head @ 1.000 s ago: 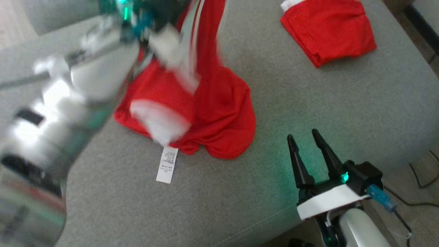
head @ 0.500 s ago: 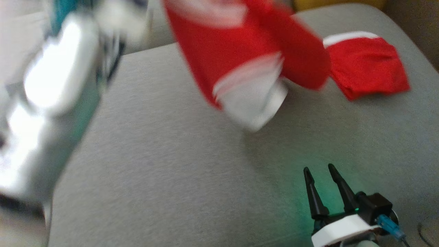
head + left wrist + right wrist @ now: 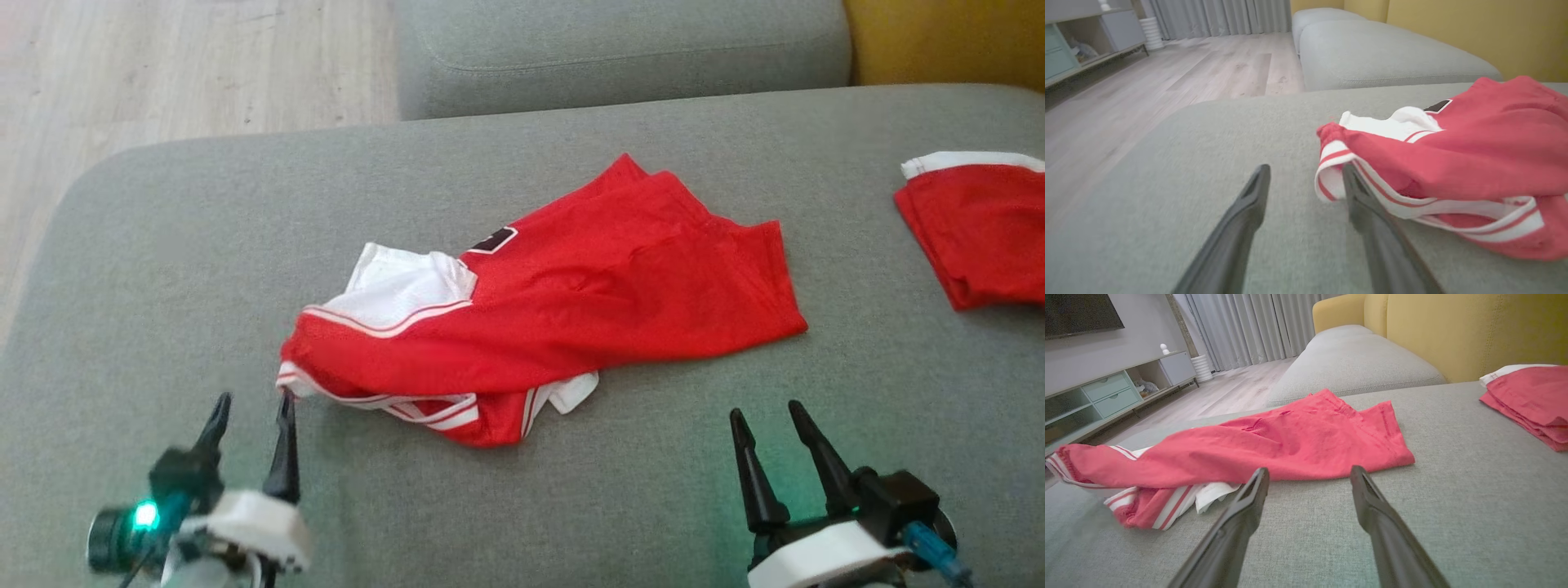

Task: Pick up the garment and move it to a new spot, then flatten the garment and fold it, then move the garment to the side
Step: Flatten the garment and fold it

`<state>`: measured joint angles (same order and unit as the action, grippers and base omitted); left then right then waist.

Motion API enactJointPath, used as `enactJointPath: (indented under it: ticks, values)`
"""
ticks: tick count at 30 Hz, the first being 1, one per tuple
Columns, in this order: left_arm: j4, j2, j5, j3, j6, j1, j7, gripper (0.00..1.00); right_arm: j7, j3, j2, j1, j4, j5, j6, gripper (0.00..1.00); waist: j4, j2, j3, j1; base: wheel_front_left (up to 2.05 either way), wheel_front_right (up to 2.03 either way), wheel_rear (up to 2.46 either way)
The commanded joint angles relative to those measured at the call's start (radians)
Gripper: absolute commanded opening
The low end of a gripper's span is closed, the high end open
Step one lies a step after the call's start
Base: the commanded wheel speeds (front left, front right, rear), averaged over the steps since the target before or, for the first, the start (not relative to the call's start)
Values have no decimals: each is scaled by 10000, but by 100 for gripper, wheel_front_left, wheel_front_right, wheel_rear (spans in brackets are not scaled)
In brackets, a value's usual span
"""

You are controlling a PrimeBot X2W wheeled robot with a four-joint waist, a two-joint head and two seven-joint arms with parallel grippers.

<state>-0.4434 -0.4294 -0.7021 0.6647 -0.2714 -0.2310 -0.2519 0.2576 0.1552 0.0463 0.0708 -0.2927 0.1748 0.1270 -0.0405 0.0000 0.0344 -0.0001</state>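
Nearby: left end effector (image 3: 253, 400) low left, fingers spread, nothing between them; one fingertip at striped hem of red jersey (image 3: 588, 302). Right end effector (image 3: 767, 411) low right, also spread wide, empty, clear of cloth. Jersey lies rumpled mid grey sofa seat (image 3: 163, 269), white panel showing at left. Further right, folded red garment (image 3: 980, 237). Beyond, wooden floor (image 3: 163, 73).

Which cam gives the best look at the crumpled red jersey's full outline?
Head view: the red jersey lies whole on the grey cushion, all edges in frame, seen from above. Right wrist view shows most of it, low and foreshortened. Left wrist view catches its striped end, cropped at the right edge.
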Motion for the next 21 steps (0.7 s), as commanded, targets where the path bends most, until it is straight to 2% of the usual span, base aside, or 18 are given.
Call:
enactJointPath:
  ticks: [1, 4, 6, 10, 11, 15, 21]
  values:
    - [452, -373, -73, -676, -115, -188, -95, 100, 42, 191, 39, -97, 336, -54, 37, 100, 35, 0, 10, 1, 0, 0, 0]
    - [832, -804, -59, -1040, -266, 409, -96, 100, 42, 199, 39, -113, 346, -68, 37, 100, 35, 0, 97, 1, 0, 0, 0]
    - [1199, -1269, 53, -1218, -207, 440, -97, 100, 42, 185, 39, -183, 359, -89, 37, 100, 31, 0, 222, 1, 0, 0, 0]
    - [2233, -2230, 481, -1493, -174, -496, 195, 100, 42, 170, 74, -317, 357, -130, 37, 100, 49, 0, 516, 1, 0, 0, 0]
    - [2490, -2421, 649, -1408, -8, -890, 397, 100, 42, 185, 85, -340, 355, -141, 37, 100, 49, 0, 593, 1, 0, 0, 0]
    - [2839, -2716, 1080, -724, 1141, -2657, 1717, 100, 42, 304, 148, -548, 356, -163, 37, 100, -20, 0, 936, 1, 0, 0, 0]
    - [1605, -2282, 728, 4, 2821, -4874, 3891, 100, 42, 427, 198, -1008, 393, -150, 37, 100, -406, 0, 1525, 1, 0, 0, 0]
